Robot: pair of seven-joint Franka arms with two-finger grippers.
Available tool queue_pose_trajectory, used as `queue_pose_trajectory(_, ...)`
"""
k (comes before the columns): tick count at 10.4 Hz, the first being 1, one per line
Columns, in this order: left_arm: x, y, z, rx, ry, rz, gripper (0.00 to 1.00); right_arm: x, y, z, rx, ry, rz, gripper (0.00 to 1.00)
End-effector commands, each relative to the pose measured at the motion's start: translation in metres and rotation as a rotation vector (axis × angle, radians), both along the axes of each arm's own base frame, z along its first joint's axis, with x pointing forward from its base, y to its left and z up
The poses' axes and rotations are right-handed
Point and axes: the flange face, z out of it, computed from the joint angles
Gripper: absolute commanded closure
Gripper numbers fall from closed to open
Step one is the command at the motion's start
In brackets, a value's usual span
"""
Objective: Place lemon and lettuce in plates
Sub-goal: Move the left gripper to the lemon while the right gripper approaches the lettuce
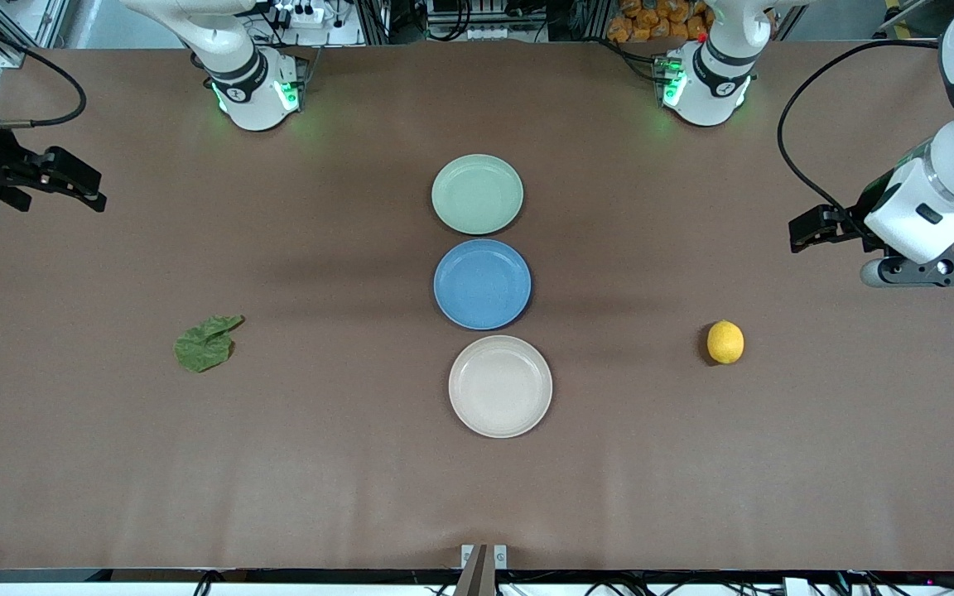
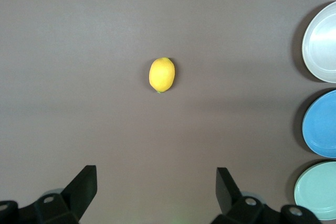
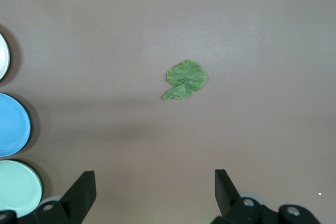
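Sadly, we had moved nothing yet: lemon [image 1: 725, 342] and lettuce [image 1: 205, 343] lay on the desk [image 1: 278, 463], plates [image 1: 477, 194] bare, both end effectors [image 2: 156, 195] spread wide.

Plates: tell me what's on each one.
Nothing on any: mint plate, blue plate and cream plate show bare insides. The lemon and lettuce lie on the table. Nothing there is covered.

A blue plate [image 1: 482, 283] lies on the brown table [image 1: 328, 463] in mid-table, empty; a small metal bracket [image 1: 483, 556] sits at the table's edge nearest the front camera
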Motion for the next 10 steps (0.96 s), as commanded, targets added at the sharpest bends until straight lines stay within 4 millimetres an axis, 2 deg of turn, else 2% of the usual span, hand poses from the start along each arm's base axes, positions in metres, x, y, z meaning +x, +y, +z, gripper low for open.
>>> queue_pose_trajectory(1, -0.0051, 0.0004, 0.0111, 0.006, -0.011, 0.008, 0.0, -0.0093, -0.0007, 0.0034, -0.001, -0.007, 0.009, 0.0)
queue_pose_trajectory(10, -0.0043, -0.0016, 0.0085, 0.003, -0.006, 0.003, 0.0, -0.0088, -0.0007, 0.0012, -0.001, -0.002, 0.009, 0.0)
